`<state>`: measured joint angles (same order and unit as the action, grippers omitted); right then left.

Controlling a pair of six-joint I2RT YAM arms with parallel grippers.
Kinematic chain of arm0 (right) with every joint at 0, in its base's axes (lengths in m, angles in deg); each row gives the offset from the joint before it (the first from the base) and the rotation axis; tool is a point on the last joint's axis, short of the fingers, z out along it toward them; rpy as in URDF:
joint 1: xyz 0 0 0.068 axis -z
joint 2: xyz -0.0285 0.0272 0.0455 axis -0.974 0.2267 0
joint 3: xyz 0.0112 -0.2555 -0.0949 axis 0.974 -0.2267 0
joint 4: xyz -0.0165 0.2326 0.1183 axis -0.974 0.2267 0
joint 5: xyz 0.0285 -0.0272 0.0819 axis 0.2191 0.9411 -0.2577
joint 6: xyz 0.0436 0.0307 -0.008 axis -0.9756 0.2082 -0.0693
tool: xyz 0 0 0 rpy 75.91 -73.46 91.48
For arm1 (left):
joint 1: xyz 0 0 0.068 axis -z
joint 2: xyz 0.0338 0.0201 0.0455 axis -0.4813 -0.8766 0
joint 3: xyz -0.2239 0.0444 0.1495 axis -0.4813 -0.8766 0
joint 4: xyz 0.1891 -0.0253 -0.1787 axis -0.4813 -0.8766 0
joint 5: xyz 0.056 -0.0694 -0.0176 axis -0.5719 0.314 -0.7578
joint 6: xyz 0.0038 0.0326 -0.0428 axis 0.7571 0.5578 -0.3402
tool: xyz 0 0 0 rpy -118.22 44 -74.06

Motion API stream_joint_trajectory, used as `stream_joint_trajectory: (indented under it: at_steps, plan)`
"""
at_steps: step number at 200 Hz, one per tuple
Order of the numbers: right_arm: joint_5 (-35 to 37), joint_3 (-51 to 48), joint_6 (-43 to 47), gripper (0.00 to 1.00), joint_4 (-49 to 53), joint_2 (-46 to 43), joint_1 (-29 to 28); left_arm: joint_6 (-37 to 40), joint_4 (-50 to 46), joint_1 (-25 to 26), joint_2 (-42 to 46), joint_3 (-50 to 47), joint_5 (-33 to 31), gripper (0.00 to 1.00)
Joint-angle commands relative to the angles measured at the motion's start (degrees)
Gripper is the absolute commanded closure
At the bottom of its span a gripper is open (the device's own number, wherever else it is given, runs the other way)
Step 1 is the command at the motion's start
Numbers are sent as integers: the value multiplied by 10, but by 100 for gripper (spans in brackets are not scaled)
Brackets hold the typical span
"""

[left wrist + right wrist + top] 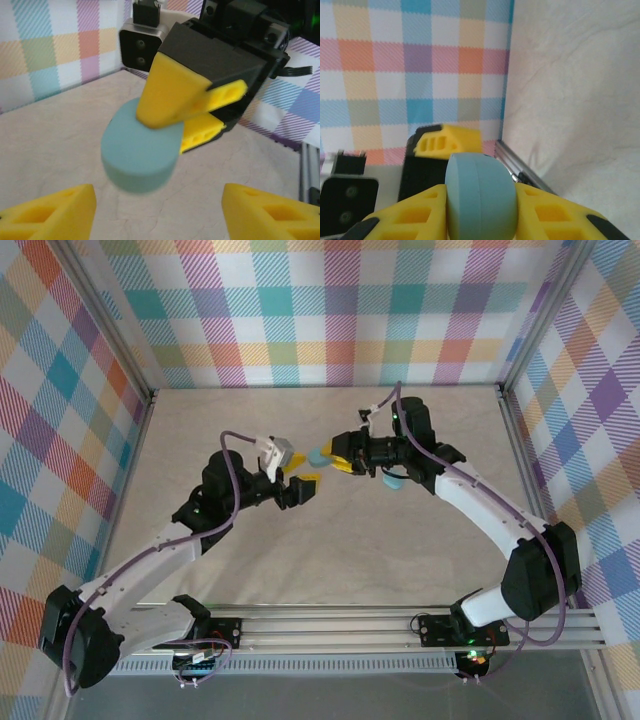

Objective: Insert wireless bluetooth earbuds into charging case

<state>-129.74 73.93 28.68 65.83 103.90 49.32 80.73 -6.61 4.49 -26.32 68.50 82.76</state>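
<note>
So the teal oval case (142, 150) is up in the air over the middle of the desk (300, 560), a bit toward the far edge, pinched in the right gripper (328, 458). Its yellow fingers (527, 200) are clamped on the two broad flat faces. That leaves the case standing on edge between them, long axis pointing up out of the fingers in the right wrist view. Looks closed to me, and I can't tell what's inside it. From the left wrist view it's a fat rounded disc with one finger lying across its upper face.

The left gripper (303, 483) sits just beside it, nose to nose with the right one. Its jaws are spread wide, with the case hanging in line with the gap.

A second teal lump (393, 481) shows down by the right wrist, partly hidden, so I can't say exactly what it is.

The desk is a pale beige marbled sheet. There are pastel plaid walls (330, 310) on three sides and metal frame posts in the far corners. A metal rail (400, 625) runs along the near edge, where both arms are bolted.
</note>
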Motion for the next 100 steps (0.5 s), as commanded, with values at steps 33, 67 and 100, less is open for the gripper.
stream_joint_trajectory:
  at_steps: [33, 67, 100]
  plan:
    - [50, -19, 28, 75, -31, 78, 19, 24, -69, -2, 65, -27, -61, 28]
    - [69, 19, 65, 75, -15, 167, 12, 24, -94, -5, 100, -49, -106, 26]
    - [48, 116, 86, 76, 3, 283, -11, 20, -112, -7, 134, -69, -133, 24]
